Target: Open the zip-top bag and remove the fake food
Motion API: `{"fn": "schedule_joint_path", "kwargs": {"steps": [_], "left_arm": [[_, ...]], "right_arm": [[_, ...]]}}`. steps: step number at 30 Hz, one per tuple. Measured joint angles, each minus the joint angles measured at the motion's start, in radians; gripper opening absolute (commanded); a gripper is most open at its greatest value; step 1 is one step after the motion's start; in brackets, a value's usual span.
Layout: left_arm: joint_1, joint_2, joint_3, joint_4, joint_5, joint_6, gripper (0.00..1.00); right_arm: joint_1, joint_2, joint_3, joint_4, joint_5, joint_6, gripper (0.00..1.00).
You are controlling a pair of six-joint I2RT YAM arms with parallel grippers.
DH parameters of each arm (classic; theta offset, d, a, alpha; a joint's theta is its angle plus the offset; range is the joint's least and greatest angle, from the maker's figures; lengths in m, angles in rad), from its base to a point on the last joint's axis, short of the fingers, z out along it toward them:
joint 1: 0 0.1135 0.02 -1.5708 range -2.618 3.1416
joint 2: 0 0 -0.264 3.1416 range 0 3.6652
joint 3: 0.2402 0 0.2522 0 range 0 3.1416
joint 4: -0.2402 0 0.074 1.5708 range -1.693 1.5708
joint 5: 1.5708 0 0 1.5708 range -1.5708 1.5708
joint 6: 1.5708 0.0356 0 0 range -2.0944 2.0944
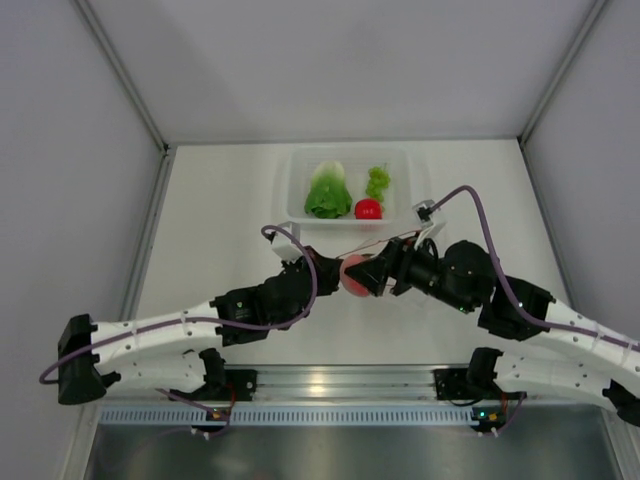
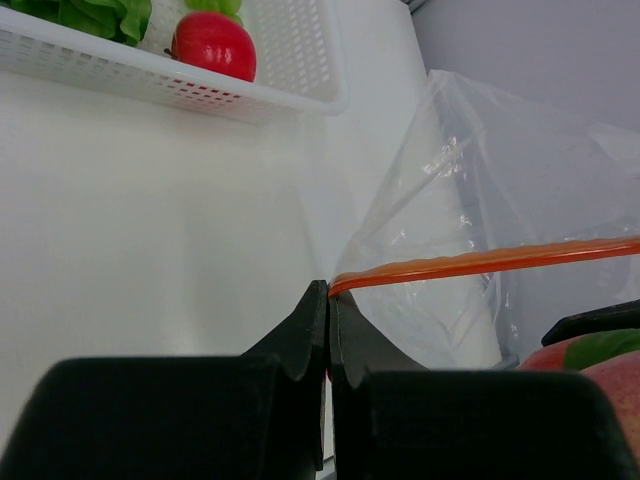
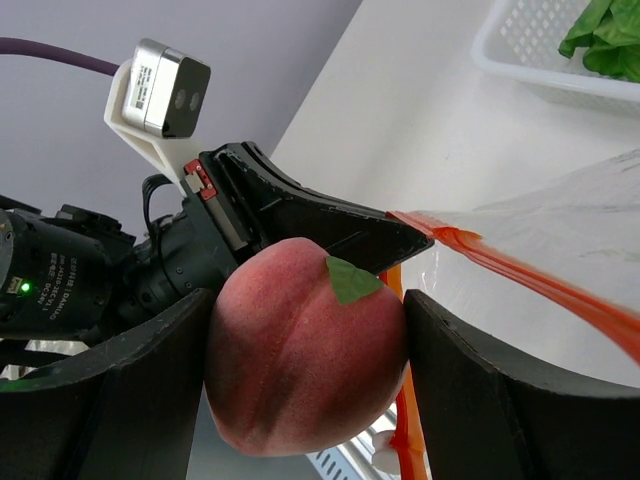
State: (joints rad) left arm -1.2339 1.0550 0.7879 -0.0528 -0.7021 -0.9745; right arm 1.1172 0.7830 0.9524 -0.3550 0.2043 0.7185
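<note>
My left gripper point(image 2: 328, 292) is pressed together on the end of the zip strip point(image 2: 480, 262) and holds the bag point(image 2: 470, 170) up. At 3 o'clock from it, my right gripper point(image 1: 368, 276) pinches the peach point(image 3: 300, 350) right by the bag's mouth. The peach is round and smooth, so it could pop out if I squeeze it off-center. The strip is thin and could slip from my left pinch if I tug. The tray point(image 1: 295, 212) sits at 12 o'clock with the lettuce point(image 1: 327, 190), grapes point(image 1: 377, 182) and tomato point(image 2: 212, 45). If I swing fast, the bag may drag along and bump it.
</note>
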Motion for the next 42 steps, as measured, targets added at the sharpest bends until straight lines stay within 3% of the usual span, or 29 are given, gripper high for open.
{"fn": "schedule_joint_path", "kwargs": {"steps": [7, 15, 23, 34, 38, 42], "left_arm": [[0.025, -0.021, -0.013, -0.027, 0.056, 0.001, 0.00], [0.040, -0.062, -0.042, -0.079, 0.054, 0.058, 0.00], [0.040, -0.128, -0.120, 0.016, 0.082, 0.057, 0.00], [0.006, -0.101, -0.162, 0.161, 0.152, -0.001, 0.00], [-0.006, -0.102, -0.166, 0.185, 0.133, -0.004, 0.00], [-0.006, -0.113, -0.170, 0.128, 0.048, -0.020, 0.00]], "right_arm": [[0.000, 0.040, -0.029, 0.133, -0.016, 0.032, 0.29], [-0.001, 0.141, -0.014, 0.263, -0.167, 0.061, 0.29], [-0.001, 0.042, -0.239, 0.557, -0.183, 0.098, 0.25], [-0.001, 0.101, -0.279, 0.883, -0.160, 0.131, 0.24], [-0.001, 0.129, -0.259, 0.879, -0.151, 0.131, 0.25], [-0.002, 0.117, -0.151, 0.710, -0.076, 0.076, 0.25]]}}
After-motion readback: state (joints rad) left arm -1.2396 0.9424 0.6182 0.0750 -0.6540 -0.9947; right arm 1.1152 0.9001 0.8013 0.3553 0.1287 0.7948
